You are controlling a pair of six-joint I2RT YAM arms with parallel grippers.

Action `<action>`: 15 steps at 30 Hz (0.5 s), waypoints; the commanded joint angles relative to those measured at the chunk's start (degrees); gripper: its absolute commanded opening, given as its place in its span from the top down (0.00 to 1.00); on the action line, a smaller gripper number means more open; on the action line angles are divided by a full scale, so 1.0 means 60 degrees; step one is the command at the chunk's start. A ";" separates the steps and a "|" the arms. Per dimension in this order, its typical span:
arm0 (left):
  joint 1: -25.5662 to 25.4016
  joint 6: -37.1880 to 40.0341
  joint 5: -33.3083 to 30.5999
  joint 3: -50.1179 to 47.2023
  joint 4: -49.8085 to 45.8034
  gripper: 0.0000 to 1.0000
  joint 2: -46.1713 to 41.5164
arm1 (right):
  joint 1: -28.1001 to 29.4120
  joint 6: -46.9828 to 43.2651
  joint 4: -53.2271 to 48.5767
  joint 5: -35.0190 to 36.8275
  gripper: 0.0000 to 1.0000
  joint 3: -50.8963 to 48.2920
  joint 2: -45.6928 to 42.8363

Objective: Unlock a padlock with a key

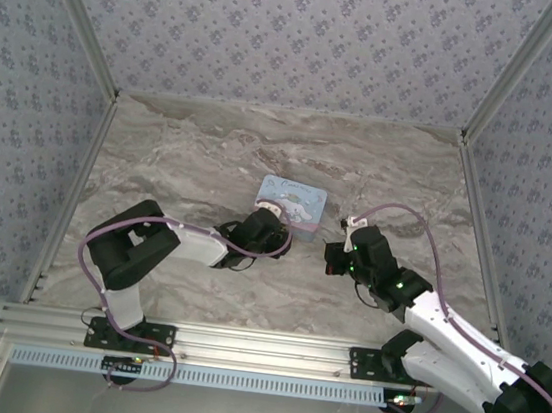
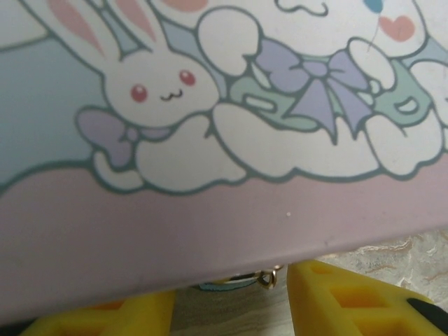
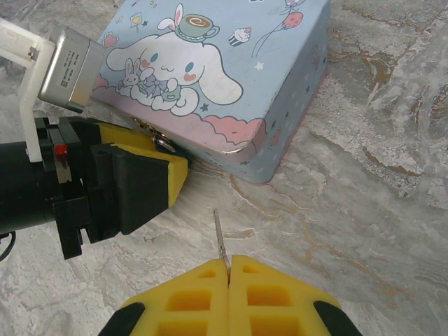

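Observation:
The padlock [image 2: 225, 283] shows as a thin teal and silver sliver under the tin's pink edge, with a small gold ring [image 2: 267, 279] beside it. My left gripper [image 2: 231, 311] is open, its yellow fingers [image 2: 364, 301] standing apart on either side of the padlock without touching it. In the right wrist view the padlock [image 3: 164, 142] glints at the tin's near side, just above the left gripper's yellow finger [image 3: 171, 175]. My right gripper [image 3: 229, 269] is shut on the key [image 3: 220, 236]. The thin blade sticks out forward over the table, a short way from the padlock.
The light-blue cartoon-printed tin [image 1: 292, 201] lies on the marble table [image 1: 213, 148] between the two grippers [image 1: 268, 232] [image 1: 335, 257]. It sits directly behind the padlock. Patterned walls enclose the table on three sides.

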 commanded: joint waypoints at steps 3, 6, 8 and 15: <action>-0.0075 0.0155 -0.0287 0.0386 -0.0166 0.58 0.0147 | 0.0039 -0.0133 0.0127 -0.0111 1.00 -0.0123 -0.0013; -0.0075 0.0191 -0.0345 0.0435 -0.0247 0.62 0.0123 | 0.0031 -0.0133 0.0137 -0.0129 1.00 -0.0159 -0.0018; -0.0070 0.0199 -0.0365 0.0443 -0.0262 0.64 0.0117 | 0.0040 -0.0121 0.0147 -0.0121 1.00 -0.0151 -0.0016; -0.0073 0.0171 -0.0316 0.0472 -0.0378 0.70 -0.0019 | 0.0039 -0.0105 0.0114 -0.0121 1.00 -0.0189 -0.0051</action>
